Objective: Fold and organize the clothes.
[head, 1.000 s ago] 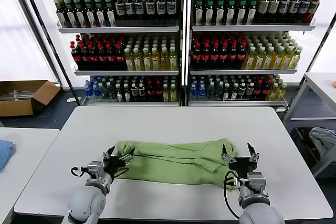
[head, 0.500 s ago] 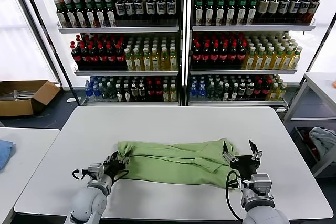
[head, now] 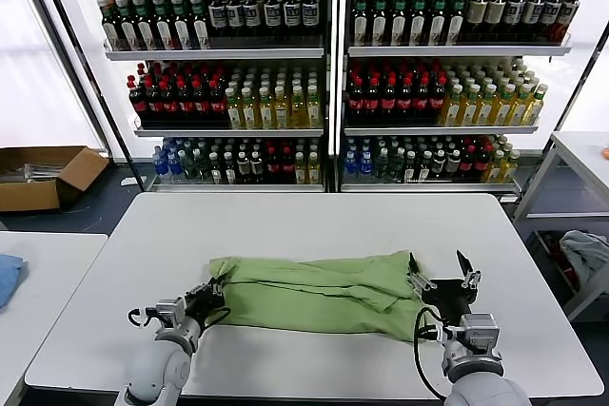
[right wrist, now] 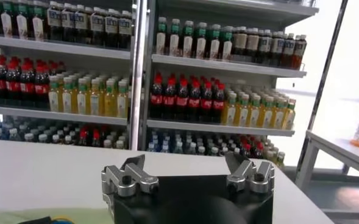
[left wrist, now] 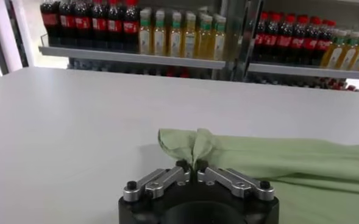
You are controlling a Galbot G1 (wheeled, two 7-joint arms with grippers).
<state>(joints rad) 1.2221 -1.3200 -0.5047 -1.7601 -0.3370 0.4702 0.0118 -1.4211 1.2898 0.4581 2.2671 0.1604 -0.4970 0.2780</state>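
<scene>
A light green shirt [head: 319,291] lies folded into a long band across the near half of the white table [head: 314,225]. My left gripper [head: 207,293] is shut on the shirt's left end; in the left wrist view [left wrist: 192,165] a pinch of green cloth [left wrist: 194,143] rises between the closed jaws. My right gripper [head: 440,274] is open and empty, raised just off the shirt's right end; in the right wrist view [right wrist: 188,168] nothing sits between its spread jaws.
Shelves of bottles [head: 324,73] stand behind the table. A cardboard box [head: 43,176] sits on the floor at the far left. A second table with a blue cloth [head: 8,275] is at the left, and a pale cloth bundle [head: 585,256] at the right.
My right gripper has moved right and up, off the shirt's right end, staying open. My left gripper has closed on the shirt's left end and drawn slightly nearer.
</scene>
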